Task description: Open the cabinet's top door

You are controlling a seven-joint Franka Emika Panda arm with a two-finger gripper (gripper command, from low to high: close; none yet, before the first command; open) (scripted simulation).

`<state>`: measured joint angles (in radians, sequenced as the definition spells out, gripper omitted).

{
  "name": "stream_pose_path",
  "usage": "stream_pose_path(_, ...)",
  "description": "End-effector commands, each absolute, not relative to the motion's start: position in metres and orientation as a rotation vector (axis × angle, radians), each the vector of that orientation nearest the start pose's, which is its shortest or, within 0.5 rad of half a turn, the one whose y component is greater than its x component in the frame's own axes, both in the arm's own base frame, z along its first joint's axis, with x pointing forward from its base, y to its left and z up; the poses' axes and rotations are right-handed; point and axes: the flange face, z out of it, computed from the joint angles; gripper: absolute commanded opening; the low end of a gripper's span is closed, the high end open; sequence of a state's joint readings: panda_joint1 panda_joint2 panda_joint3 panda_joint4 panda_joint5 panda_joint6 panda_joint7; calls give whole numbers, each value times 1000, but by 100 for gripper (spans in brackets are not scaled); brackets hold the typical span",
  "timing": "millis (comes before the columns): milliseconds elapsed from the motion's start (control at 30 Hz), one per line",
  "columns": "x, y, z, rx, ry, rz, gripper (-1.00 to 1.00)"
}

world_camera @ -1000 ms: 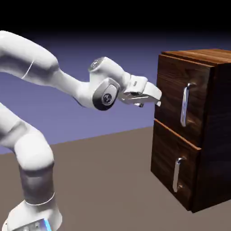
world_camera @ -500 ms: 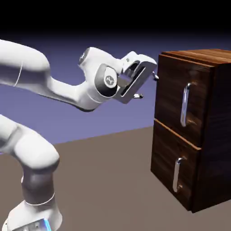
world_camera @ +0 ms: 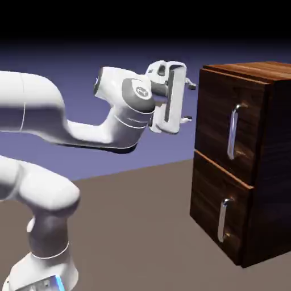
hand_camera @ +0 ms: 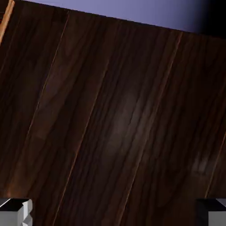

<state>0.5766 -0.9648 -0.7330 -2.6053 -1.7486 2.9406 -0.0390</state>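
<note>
**Open gripper held level beside the cabinet's upper corner**

In the exterior view the white arm [world_camera: 68, 125] rises from the lower left, bends over and reaches to the right. At its end the gripper [world_camera: 189, 102] points sideways toward the cabinet [world_camera: 258, 165], with its two fingers standing one above the other and spread wide apart, nothing between them. The upper fingertip [world_camera: 191, 86] sits near the cabinet's top left edge and the lower one [world_camera: 186, 119] a little below it; both are close to the wood, but a narrow gap shows, so they do not seem to touch.

The cabinet stands on the brown table [world_camera: 131, 227] at the right of the picture, a dark wood box with two front panels stacked. The top door [world_camera: 219, 122] is the upper panel; it lies flush with the cabinet front, shut. Its long upright silver handle [world_camera: 233, 132] is to the right of the gripper, well clear of the fingers. Below it the lower panel [world_camera: 210, 207] carries a shorter handle [world_camera: 223, 220].

In the hand view dark wood grain [hand_camera: 114, 123] fills nearly the whole picture, tilted, with a strip of blue-violet backdrop [hand_camera: 145, 11] along the top. The two grey fingertips show only in the bottom corners, far apart.
</note>
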Motion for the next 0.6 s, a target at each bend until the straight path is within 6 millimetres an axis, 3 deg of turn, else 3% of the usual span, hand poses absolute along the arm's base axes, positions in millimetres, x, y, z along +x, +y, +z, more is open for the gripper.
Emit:
stream_pose_path(0,341,-46,565,1609,1239,1288,0)
stream_pose_path(267,346,-76,547,1254,1378,1115,0)
stream_pose_path(567,362,-108,510,881,1468,886,0)
